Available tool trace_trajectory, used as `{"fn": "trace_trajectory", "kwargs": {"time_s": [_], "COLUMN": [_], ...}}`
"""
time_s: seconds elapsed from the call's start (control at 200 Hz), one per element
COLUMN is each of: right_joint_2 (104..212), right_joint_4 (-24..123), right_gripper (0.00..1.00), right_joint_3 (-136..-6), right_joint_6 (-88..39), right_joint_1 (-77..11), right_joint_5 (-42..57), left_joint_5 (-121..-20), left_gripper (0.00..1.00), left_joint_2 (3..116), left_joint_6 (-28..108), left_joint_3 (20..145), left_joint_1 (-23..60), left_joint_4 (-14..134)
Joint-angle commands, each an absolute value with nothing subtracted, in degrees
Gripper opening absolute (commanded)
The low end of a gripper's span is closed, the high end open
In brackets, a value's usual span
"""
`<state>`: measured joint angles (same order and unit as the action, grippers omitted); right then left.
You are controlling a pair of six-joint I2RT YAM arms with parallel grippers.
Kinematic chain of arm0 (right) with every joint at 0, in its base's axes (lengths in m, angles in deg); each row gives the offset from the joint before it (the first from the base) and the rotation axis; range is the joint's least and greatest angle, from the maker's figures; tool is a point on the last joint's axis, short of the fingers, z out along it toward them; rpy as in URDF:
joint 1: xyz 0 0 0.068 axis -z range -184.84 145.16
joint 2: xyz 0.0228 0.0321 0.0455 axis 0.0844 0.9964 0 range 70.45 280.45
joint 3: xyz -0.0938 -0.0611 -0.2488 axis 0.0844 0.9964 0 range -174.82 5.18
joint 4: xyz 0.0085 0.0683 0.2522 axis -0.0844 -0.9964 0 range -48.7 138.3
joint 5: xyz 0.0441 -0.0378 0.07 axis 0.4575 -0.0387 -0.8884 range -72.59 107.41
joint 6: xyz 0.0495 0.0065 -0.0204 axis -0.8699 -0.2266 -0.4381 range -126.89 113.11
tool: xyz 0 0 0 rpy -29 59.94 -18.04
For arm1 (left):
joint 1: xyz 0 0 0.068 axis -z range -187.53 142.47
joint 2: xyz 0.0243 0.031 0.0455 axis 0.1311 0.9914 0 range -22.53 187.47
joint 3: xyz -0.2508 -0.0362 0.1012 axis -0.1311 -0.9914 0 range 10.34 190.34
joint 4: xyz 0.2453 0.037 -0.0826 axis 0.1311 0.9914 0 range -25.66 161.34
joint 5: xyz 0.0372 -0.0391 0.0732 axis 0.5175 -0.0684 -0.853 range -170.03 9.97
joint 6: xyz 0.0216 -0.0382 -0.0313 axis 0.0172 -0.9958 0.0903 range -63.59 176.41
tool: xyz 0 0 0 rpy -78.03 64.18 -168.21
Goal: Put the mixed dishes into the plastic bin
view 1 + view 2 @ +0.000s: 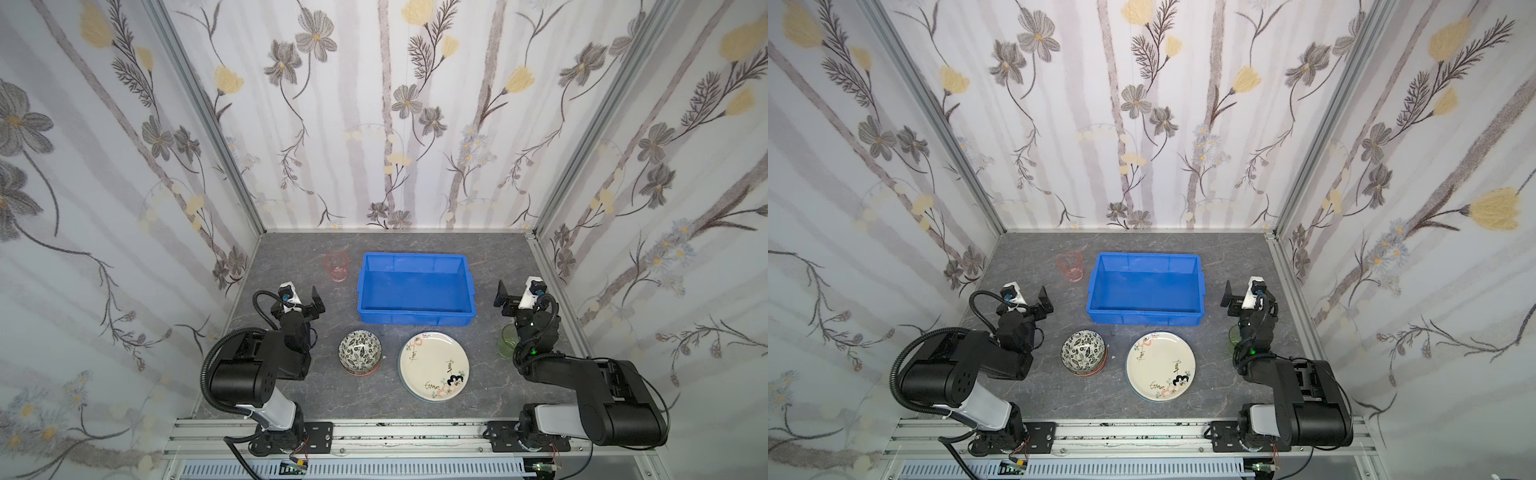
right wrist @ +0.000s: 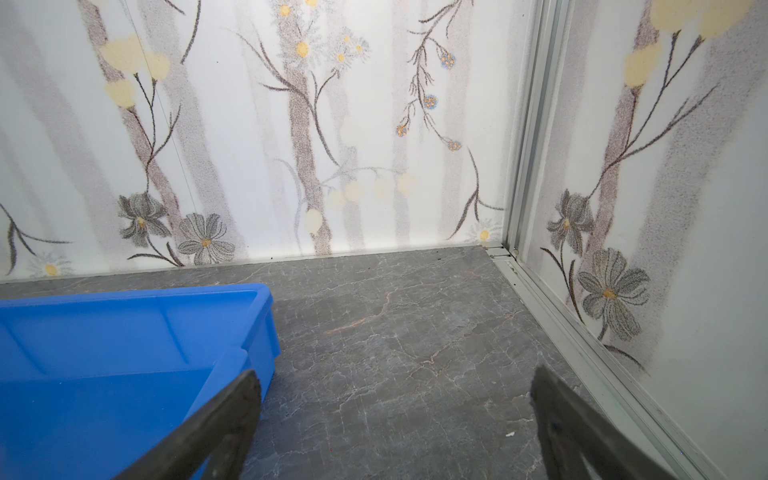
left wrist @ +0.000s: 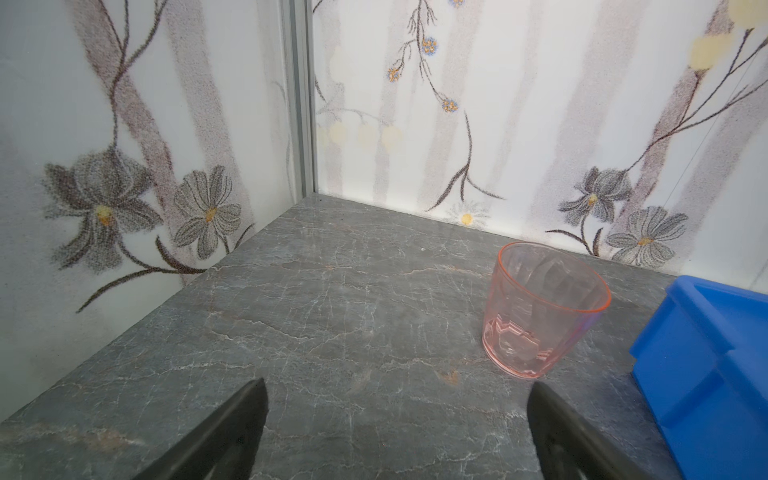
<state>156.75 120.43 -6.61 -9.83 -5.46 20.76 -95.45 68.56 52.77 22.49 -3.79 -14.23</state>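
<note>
The blue plastic bin (image 1: 415,318) (image 1: 1144,321) stands empty at mid-table. A translucent pink cup (image 1: 336,267) (image 3: 540,311) stands upright to its left. In front of the bin, a black-white leaf bowl (image 1: 360,351) (image 1: 1082,351) is nested in an orange-rimmed bowl. Beside them a cream plate (image 1: 434,365) (image 1: 1160,365) lies on another plate. A green cup (image 1: 507,341) is partly hidden behind the right arm. My left gripper (image 1: 302,298) (image 3: 397,384) is open, short of the pink cup. My right gripper (image 1: 516,291) (image 2: 395,374) is open beside the bin's right end (image 2: 257,332).
Floral walls close in the grey marbled tabletop (image 1: 291,399) on three sides, with aluminium posts (image 3: 301,124) at the back corners. A metal rail (image 1: 374,432) carrying both arm bases runs along the front edge.
</note>
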Motion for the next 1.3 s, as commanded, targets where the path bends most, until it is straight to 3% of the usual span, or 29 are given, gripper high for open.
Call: {"fn": "trace_trajectory", "kwargs": {"time_s": [0.0,0.5,0.684,0.804,1.004,1.299], "right_joint_2": [156.84,156.84,156.84,156.84,156.84,156.84], "right_joint_4": [122.11,122.09,122.09,122.12,122.08,122.03], "right_gripper": [1.0,1.0,1.0,1.0,1.0,1.0], "right_joint_3": [-6.87,-6.88,-6.88,-6.9,-6.91,-6.91], "right_joint_6": [-9.23,-9.18,-9.17,-9.17,-9.2,-9.15], "right_joint_1": [-5.5,-5.5,-5.43,-5.46,-5.52,-5.49], "right_joint_5": [20.64,20.57,20.56,20.62,20.59,20.57], "left_joint_5": [-96.82,-96.13,-96.85,-99.19,-102.47,-88.76], "left_gripper": [1.0,1.0,1.0,1.0,1.0,1.0], "left_joint_2": [68.5,68.18,62.58,55.61,40.4,28.72], "left_joint_6": [51.84,52.1,52.35,52.28,40.42,37.11], "left_joint_3": [22.82,22.82,22.95,25.51,36.77,47.65], "left_joint_1": [-3.8,-3.84,-3.57,-3.04,-2.96,-3.01], "left_joint_4": [-15.03,-14.93,-10.02,-0.4,29.87,54.7]}}
